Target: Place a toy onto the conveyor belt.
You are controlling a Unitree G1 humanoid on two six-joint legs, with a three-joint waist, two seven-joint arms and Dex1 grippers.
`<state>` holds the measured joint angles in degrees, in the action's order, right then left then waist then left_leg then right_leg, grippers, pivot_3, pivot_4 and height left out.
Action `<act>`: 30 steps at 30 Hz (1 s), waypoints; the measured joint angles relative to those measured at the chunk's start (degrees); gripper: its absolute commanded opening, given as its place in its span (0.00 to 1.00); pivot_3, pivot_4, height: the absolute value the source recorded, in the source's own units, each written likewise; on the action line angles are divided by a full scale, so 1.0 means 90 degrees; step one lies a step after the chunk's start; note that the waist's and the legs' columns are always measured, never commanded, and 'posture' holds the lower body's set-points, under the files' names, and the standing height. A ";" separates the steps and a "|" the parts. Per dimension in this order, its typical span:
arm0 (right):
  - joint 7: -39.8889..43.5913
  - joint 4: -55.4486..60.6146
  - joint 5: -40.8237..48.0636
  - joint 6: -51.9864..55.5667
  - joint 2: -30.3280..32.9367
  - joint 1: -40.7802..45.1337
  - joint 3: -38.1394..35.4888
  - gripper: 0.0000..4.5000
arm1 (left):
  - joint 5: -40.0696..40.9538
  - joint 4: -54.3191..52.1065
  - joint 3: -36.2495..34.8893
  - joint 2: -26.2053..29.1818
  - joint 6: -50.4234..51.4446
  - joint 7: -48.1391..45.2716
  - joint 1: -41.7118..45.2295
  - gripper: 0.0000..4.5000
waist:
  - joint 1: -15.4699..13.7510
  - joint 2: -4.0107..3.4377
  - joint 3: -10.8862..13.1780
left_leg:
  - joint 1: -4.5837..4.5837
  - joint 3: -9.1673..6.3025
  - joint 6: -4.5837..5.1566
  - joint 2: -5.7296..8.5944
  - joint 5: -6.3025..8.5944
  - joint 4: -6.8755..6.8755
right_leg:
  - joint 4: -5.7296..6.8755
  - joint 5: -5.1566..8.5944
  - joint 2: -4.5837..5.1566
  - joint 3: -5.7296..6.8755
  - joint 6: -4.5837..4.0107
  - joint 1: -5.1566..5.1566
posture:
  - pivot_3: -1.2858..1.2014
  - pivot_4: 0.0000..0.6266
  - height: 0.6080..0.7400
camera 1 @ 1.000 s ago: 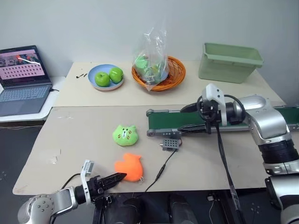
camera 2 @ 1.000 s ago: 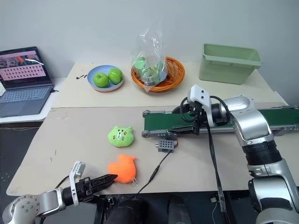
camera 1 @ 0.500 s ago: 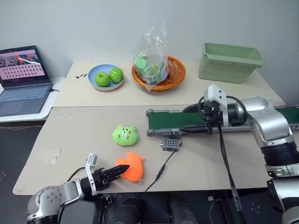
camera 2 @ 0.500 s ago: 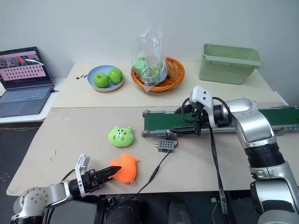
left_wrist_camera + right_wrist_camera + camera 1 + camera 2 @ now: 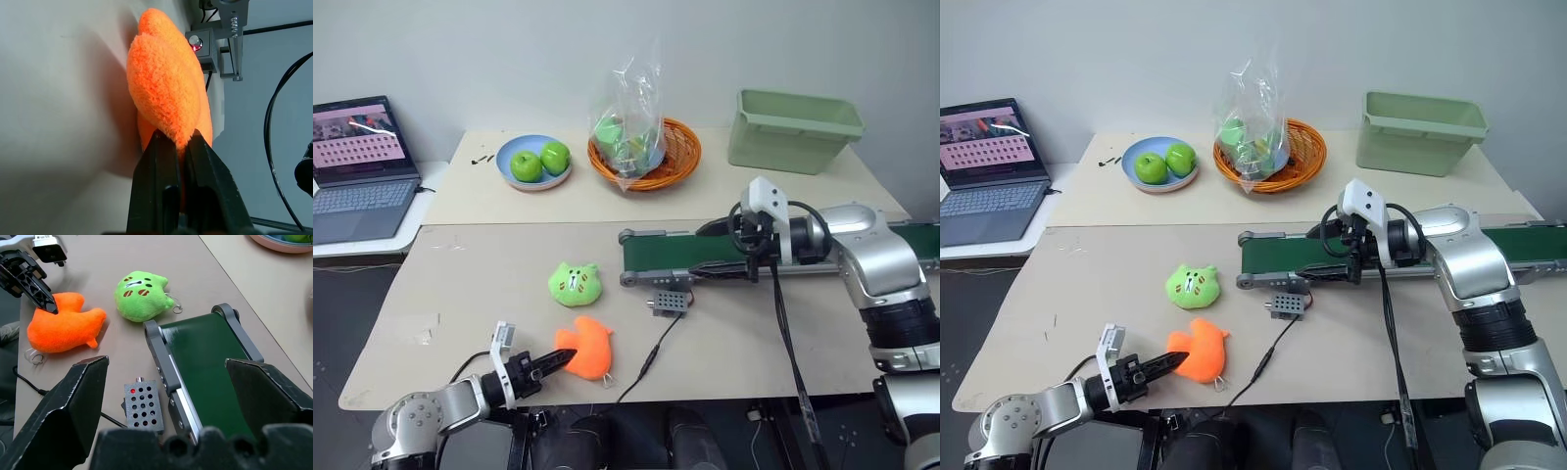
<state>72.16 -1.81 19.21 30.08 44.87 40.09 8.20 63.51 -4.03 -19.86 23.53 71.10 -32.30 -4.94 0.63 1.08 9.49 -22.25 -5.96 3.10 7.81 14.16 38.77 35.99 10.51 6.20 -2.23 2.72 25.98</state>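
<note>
- Toy (image 5: 584, 350), the flat orange plush, lies on the table (image 5: 470, 294), on the near side of the conveyor belt (image 5: 705, 257) and well apart from it, close to the table's front edge.
- Left gripper (image 5: 177, 147) is clenched on the edge of the toy that faces away from the belt; the left wrist view shows both black fingers pinching orange fabric between them.
- Judging from this, the grasp is made but the lift is not: the plush looks to rest flat on the table.
- Left to do: raise the toy, carry it across to the belt's dark green strip, and let go over it.
- Green plush (image 5: 575, 283) sits between the toy and the belt's roller end, slightly off the direct line; it may need a little clearance on the way.
- Small grey control box (image 5: 672, 301) with its cable (image 5: 651, 357) lies just beside the belt frame on the toy's side, and the cable trails near the toy.
- Right gripper (image 5: 166, 377) hovers above the belt near its roller end, jaws spread wide and holding nothing; it may crowd the drop spot.
- Beyond the belt stand a fruit basket (image 5: 646, 147), a plate of apples (image 5: 536, 162) and a pale green bin (image 5: 795, 129).
</note>
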 measured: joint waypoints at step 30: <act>0.0223 -0.0498 -0.0293 -0.0278 -0.0280 0.0355 0.0194 1.00 | -0.5895 -0.2644 0.2858 0.3494 -0.6013 -0.0529 0.2582 0.01 | 0.0005 0.0019 0.0014 | -0.0010 0.0023 -0.0014 -0.0015 -0.0007 -0.0031 | -0.0031 -0.0019 -0.0012 -0.0010 -0.0012 0.0017 | 0.52 0.24 0.94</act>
<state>74.16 -6.29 16.57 27.58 42.35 43.29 9.94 10.45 -27.82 5.86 54.98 16.98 -37.06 18.30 0.67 1.25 9.62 -22.34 -5.75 2.97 7.68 14.10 38.49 35.71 10.34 6.09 -2.32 2.61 26.13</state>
